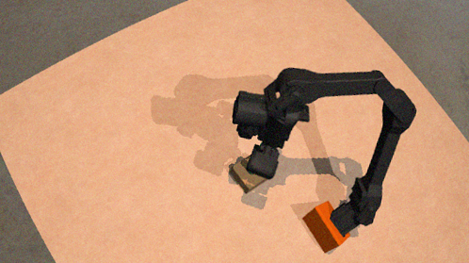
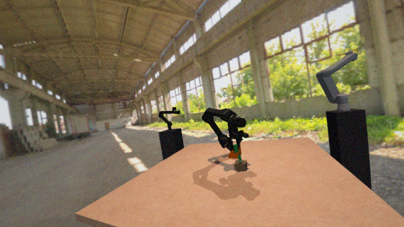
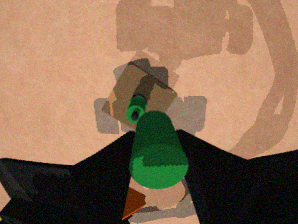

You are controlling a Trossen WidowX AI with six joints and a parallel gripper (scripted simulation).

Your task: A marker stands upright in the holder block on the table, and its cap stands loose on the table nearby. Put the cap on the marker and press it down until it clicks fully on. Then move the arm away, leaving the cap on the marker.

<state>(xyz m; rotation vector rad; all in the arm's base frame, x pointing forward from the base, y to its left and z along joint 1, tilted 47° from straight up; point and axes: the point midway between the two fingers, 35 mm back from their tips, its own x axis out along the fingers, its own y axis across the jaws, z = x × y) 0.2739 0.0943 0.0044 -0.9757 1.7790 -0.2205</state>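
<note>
My gripper [image 1: 262, 167] [image 3: 154, 136] is shut on the green cap [image 3: 159, 162] [image 2: 235, 148], which hangs from the fingers above the table. The green marker [image 3: 136, 107] [image 2: 240, 158] stands upright in the tan holder block [image 1: 248, 183] [image 2: 240, 166] [image 3: 119, 93], its dark tip up. In the wrist view the marker is just beyond the cap, slightly to the left. In the exterior view the cap is higher than the marker and a little left of it; they look apart. In the top view the gripper hides the marker and part of the block.
The arm's orange base block [image 1: 324, 228] [image 2: 233, 154] stands on the table [image 1: 143, 135] [image 2: 151, 195], right of the holder block in the top view. In the exterior view, two black pedestals [image 2: 171, 143] [image 2: 348, 139] bearing other arms stand beyond the table.
</note>
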